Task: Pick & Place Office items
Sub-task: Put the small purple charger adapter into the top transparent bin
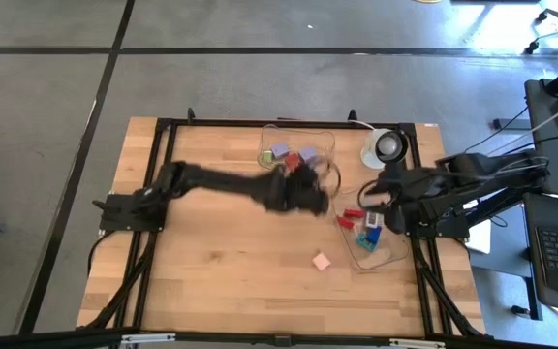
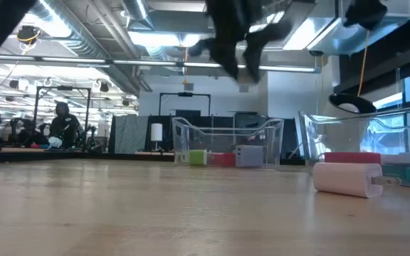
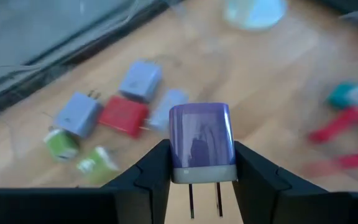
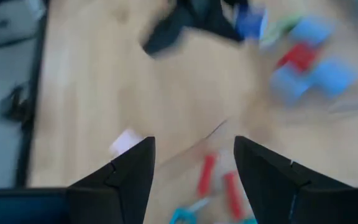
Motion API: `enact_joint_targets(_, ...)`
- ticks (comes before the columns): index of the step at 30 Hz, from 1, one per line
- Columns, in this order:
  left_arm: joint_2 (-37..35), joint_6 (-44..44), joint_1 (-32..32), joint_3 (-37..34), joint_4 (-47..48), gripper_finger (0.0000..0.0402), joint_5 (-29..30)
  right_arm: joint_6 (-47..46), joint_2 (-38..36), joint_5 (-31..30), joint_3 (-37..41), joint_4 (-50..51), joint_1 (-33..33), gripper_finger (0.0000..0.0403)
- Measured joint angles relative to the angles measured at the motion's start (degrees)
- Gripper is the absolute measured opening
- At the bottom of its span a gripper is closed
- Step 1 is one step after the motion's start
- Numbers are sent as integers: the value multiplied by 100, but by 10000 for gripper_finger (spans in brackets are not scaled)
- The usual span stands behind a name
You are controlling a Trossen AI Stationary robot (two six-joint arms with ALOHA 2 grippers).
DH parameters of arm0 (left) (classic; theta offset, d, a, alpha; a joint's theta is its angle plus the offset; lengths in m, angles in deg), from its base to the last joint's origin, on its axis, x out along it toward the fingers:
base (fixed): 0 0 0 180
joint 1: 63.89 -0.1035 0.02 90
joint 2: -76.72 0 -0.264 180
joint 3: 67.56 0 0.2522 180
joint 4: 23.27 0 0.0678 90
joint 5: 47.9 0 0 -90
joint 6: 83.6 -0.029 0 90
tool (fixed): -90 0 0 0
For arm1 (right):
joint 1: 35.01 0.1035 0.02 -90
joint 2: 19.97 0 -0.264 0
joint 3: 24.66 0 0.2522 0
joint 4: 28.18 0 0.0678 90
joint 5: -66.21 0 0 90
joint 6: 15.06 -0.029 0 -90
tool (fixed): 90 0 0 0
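The left gripper (image 3: 202,171) is clamped on a lavender plug block (image 3: 202,142). Its 2 metal pins point down between the fingers. In the high view this gripper (image 1: 310,199) hangs over the middle of the counter (image 1: 211,262), right by the far tub (image 1: 329,143). That clear tub already has some items in it: 3 lavender plug blocks, a red block (image 3: 123,116) and 2 green pieces (image 3: 61,144).

The step in hand looks like carrying the held block to that far tub and letting it go there. To do it well, the arm should keep the block high enough to pass over the clear wall. It should stop over a bare spot inside the tub, not over the pile. Then it should go down a little and open slowly, so the block does not bounce out.

The right gripper (image 4: 194,165) has its fingers apart and holds nothing. It hangs over the near tub (image 1: 387,254) on the right side, where red pieces (image 4: 206,175) and a teal piece lie. It should wait until it is lined up on 1 piece before it closes.

A pink block (image 1: 322,261) lies alone on the counter, between the 2 arms and nearer the front edge. It still needs picking up.
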Motion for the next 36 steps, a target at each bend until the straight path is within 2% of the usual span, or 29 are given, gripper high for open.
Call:
enact_joint_targets(5,17,-1018,-1217,-7,50,132,-1424,451,0,-1401,-382,-19,-2,221)
enact_joint_targets(9,102,-1506,-1992,-21,62,133,-1707,586,2,-2194,-421,-19,-2,221)
enact_joint_targets(14,132,-1751,-2633,-130,72,133,-2327,600,33,-2533,-421,7,-51,221)
enact_joint_targets(24,154,-1986,-2799,-1109,-532,134,-2910,603,33,-3085,-421,4,-259,221)
enact_joint_targets(30,152,-1992,-2798,-1341,-788,140,-2921,623,33,-3274,-421,4,-432,221)
enact_joint_targets(36,152,-2153,-2776,-1344,-819,174,-2866,410,33,-3252,-419,6,-501,221)
